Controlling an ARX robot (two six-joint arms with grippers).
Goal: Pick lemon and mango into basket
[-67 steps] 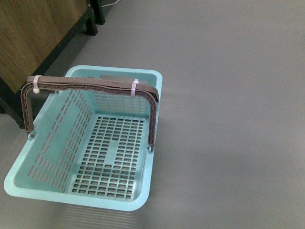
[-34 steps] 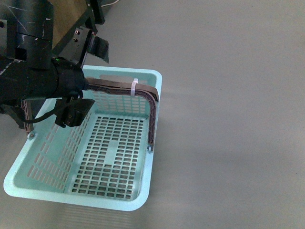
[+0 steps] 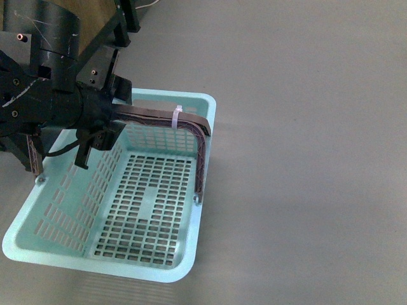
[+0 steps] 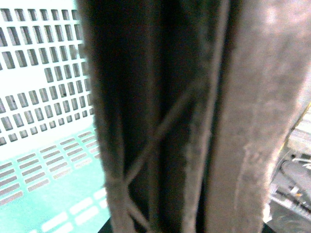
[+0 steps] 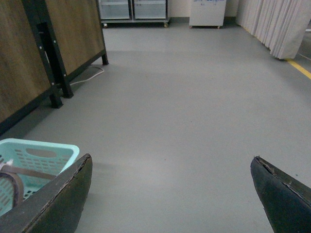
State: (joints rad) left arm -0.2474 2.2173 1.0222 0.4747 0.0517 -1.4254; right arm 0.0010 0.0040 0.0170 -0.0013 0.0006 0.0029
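The aqua-blue basket (image 3: 63,203) sits on the grey floor at the left of the front view, and nothing lies in it. Its brown handle (image 3: 159,119) stands upright, bound with a white zip tie (image 3: 176,116). My left gripper (image 3: 117,114) is shut on the handle near its middle. In the left wrist view the handle (image 4: 243,121) fills the frame, with the slotted basket floor (image 4: 43,73) behind it. My right gripper (image 5: 172,158) is open and empty above bare floor, with a basket corner (image 5: 43,150) beside it. The lemon and the mango are out of view.
Wooden panels (image 5: 73,34) on black legs (image 5: 48,58) stand to the left behind the basket, with a white cable (image 5: 90,75) on the floor by them. Glass-door cabinets (image 5: 133,9) stand at the back, and a curtain (image 5: 272,24) and a yellow floor line (image 5: 299,68) are at the right.
My left arm has come into view from the left and closed on the basket handle. The basket has shifted slightly to the left.
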